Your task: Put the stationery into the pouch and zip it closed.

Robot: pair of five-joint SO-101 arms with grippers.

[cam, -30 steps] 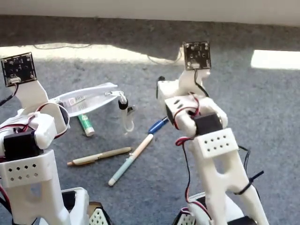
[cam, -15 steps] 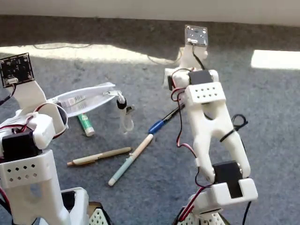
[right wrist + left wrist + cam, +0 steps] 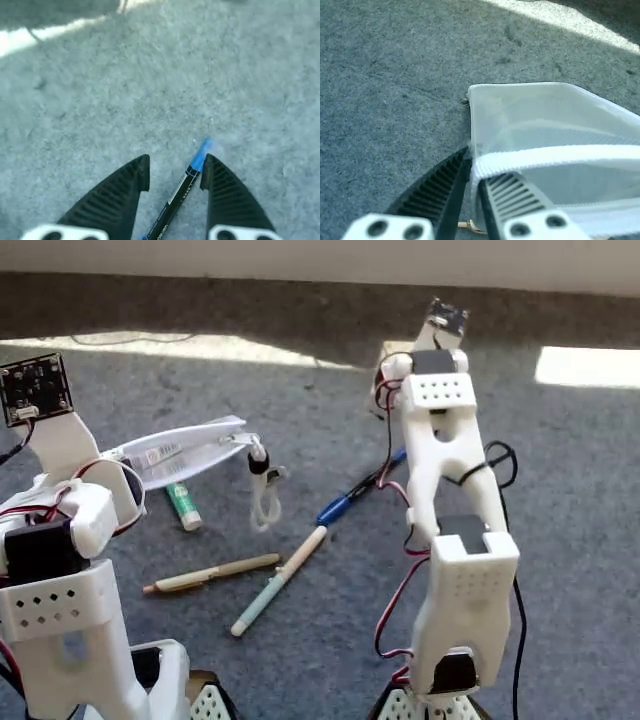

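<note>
Stationery lies loose on the grey carpet (image 3: 330,650): nearest are a beige pen (image 3: 210,574) and a cream-and-teal pen (image 3: 278,580), just beside each other. Beyond them a blue pen (image 3: 340,506) runs behind the right arm, its far end hidden; the right gripper (image 3: 175,170) stands spread astride it, and contact cannot be made out. A green glue stick (image 3: 183,505) has one end tucked under the translucent pouch (image 3: 185,452), whose edge the left gripper (image 3: 472,162) pinches

We see a carpeted room: grey carpet (image 3: 560,540) spreads beneath the fingers (image 3: 120,195) to a pale wall (image 3: 300,255) well beyond them. A loose cable (image 3: 130,338) and sunlight (image 3: 590,367) lie near that wall; home or office, we cannot tell.
</note>
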